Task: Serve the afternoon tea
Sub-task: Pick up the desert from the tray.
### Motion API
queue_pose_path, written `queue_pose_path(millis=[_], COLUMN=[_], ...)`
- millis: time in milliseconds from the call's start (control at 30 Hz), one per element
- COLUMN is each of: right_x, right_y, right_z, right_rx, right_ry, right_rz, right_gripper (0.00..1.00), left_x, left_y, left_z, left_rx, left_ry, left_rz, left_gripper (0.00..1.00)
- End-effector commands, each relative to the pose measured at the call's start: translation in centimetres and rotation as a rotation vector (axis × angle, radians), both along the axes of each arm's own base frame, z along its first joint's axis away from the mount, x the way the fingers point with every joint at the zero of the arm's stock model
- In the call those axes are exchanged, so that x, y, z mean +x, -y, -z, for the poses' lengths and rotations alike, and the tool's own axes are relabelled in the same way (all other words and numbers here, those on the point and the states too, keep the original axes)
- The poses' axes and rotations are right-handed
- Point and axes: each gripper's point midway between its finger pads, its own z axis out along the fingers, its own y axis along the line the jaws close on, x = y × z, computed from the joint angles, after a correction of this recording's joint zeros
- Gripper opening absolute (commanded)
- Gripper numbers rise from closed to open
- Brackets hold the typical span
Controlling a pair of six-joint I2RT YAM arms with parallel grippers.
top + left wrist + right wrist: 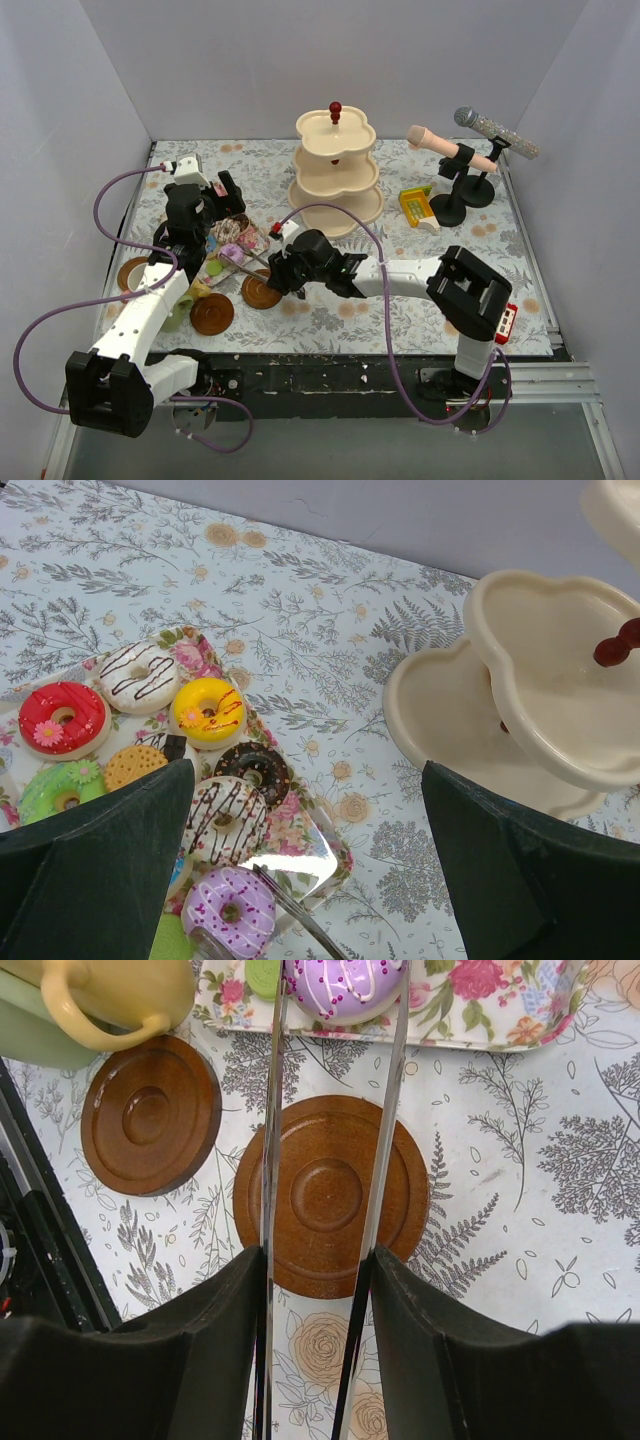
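My right gripper is shut on the metal tongs. Their two arms reach over a brown saucer and lie against both sides of a purple donut at the floral tray's edge. My left gripper hangs open and empty above that tray, over several donuts: red, yellow, chocolate. The cream three-tier stand with its red knob stands at the back centre. A yellow cup and a green cup sit beside a second saucer.
Two toy microphones on black stands and a yellow-green block occupy the back right. A third saucer lies at the left edge. White walls enclose the table, and its black front edge runs close to the saucers.
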Motion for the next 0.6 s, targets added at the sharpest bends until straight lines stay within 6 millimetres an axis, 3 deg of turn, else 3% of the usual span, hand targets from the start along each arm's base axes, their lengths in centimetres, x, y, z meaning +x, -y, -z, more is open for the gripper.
queue_pose_path(millis=[0,367,567], right_x=[0.5,0.0,0.5], right_y=[-0.3,1.0,2.9], right_z=[-4.7,-6.2,-7.9], right_rx=[0.092,0.110,0.114], right_ry=[0.083,0.097,0.151], right_rz=[0.013,0.028,0.083], right_gripper=[0.43,0.39,0.39], left_x=[-0.1,-0.1,0.0], left_y=[0.0,0.0,0.1], left_z=[-1.0,-0.9,-0.9], left_rx=[0.007,0.005,0.003], left_ry=[0.031,0.028,0.028], left_rz=[0.002,0.005,0.007], left_gripper=[0.98,0.98,0.98])
